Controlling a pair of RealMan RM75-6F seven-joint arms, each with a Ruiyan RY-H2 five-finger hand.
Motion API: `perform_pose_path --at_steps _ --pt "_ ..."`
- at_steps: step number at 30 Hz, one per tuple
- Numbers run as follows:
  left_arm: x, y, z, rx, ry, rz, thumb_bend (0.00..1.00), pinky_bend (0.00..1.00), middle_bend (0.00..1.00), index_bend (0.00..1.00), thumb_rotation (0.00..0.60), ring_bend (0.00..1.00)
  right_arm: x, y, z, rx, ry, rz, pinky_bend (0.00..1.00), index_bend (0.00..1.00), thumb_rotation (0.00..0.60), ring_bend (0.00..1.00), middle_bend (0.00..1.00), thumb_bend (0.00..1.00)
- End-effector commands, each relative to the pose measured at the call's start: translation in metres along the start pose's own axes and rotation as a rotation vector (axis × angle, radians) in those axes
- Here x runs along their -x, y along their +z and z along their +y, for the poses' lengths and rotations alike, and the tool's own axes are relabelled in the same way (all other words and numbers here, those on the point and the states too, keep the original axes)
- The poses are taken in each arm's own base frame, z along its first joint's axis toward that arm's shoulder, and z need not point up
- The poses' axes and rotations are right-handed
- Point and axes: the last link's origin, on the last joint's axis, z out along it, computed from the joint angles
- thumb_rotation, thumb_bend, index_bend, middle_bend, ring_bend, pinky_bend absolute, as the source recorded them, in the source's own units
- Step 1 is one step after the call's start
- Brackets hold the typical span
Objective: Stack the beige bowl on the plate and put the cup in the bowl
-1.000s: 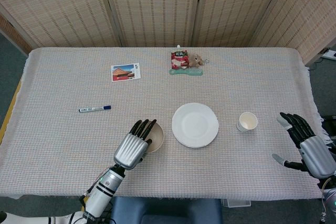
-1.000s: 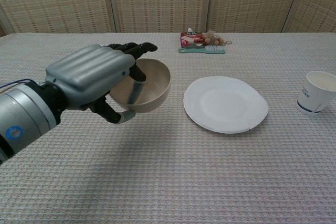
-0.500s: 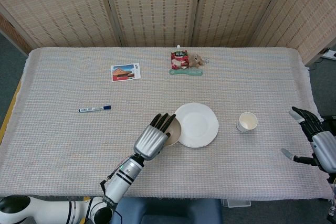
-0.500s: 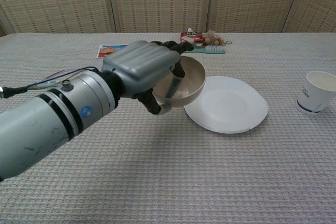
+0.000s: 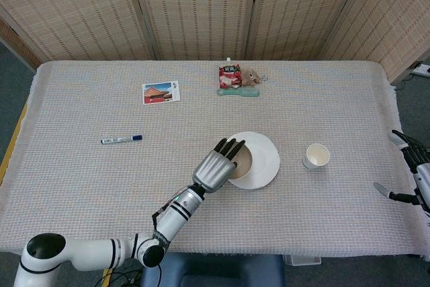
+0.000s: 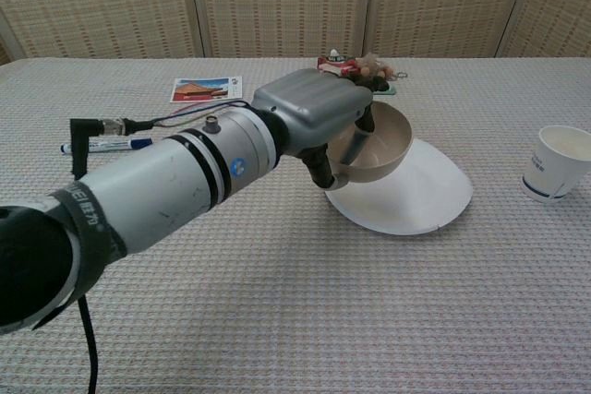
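My left hand point(image 5: 215, 169) point(image 6: 309, 114) grips the beige bowl point(image 5: 240, 160) point(image 6: 377, 144) by its near rim and holds it tilted, just above the left part of the white plate point(image 5: 262, 159) point(image 6: 417, 196). The white paper cup point(image 5: 316, 156) point(image 6: 557, 163) stands upright on the cloth to the right of the plate. My right hand point(image 5: 415, 169) is at the table's right edge, fingers spread and holding nothing, far from the cup; the chest view does not show it.
A blue marker point(image 5: 121, 140) point(image 6: 102, 146) lies to the left, a postcard point(image 5: 160, 92) point(image 6: 199, 89) behind it. A snack packet, small toy and green brush point(image 5: 238, 80) point(image 6: 360, 73) sit at the back centre. Woven screens stand behind the table.
My left hand has carried the bowl rightward from the cloth to over the plate. My right hand has drawn back toward the right edge.
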Motion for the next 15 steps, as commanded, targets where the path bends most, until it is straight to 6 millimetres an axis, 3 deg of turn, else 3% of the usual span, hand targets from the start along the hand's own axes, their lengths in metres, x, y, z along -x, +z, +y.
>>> perform_pose_path --at_steps 1,15 --pt "-0.005 0.011 -0.001 0.014 -0.004 -0.008 0.33 0.14 0.05 0.68 0.6 0.0 0.001 0.003 0.003 0.015 0.001 -0.01 0.0 0.0 0.6 0.0 0.0 0.21" --pt "0.011 0.04 0.006 0.069 -0.015 -0.054 0.33 0.14 0.06 0.68 0.6 0.0 0.0 0.007 0.009 0.048 0.013 -0.019 0.0 0.0 0.6 0.0 0.0 0.21"
